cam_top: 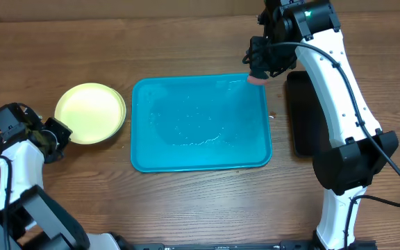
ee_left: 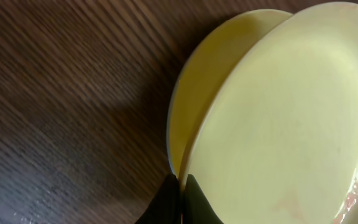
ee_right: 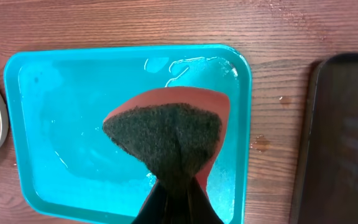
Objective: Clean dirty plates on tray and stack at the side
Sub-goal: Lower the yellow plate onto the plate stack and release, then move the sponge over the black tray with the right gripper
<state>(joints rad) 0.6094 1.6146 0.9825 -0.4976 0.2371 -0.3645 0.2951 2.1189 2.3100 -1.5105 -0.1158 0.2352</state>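
Right end effector (ee_right: 176,202) clamps a red-backed green scouring sponge (ee_right: 166,134) over a corner of the turquoise rectangular plastic tray (ee_right: 48,130), likely to contain drips.

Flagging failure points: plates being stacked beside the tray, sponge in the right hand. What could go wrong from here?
The closed left hand holds the top plate by its rim, tilted above the other plate; letting go carelessly could shove the lower one. The sponge in the right hand hangs over a corner of the wet tray and may drip onto the table. Faint reddish traces on the top plate may mean incomplete cleaning.
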